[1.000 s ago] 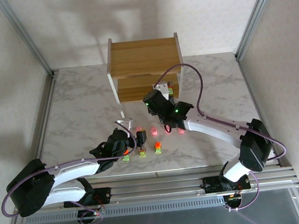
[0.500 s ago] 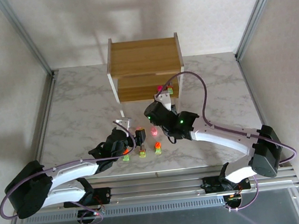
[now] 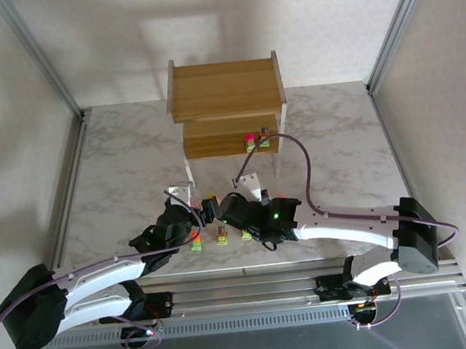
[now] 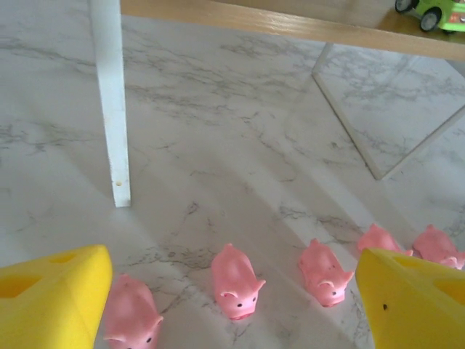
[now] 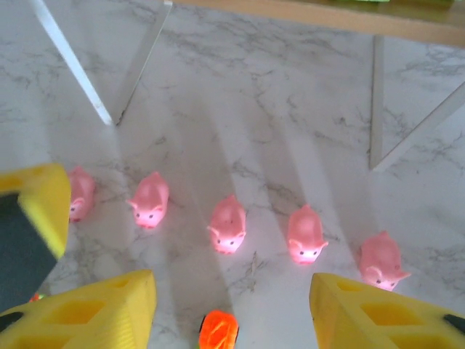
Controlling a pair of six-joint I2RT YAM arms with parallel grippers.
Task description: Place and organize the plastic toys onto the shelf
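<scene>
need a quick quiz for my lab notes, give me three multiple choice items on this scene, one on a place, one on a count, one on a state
1. Where do the pink pigs stand?
A) on the table, in a row before the shelf
B) on the top tier
C) in a pile

2. How many pink pigs are there?
A) three
B) five
C) eight

3. The fingers of the left gripper are:
A) shut on a pig
B) shut on nothing
C) open

1 A, the right wrist view shows them lined up on the marble near the white legs.
2 B, five can be counted in that row.
3 C, the two yellow fingers stand wide apart.
</scene>
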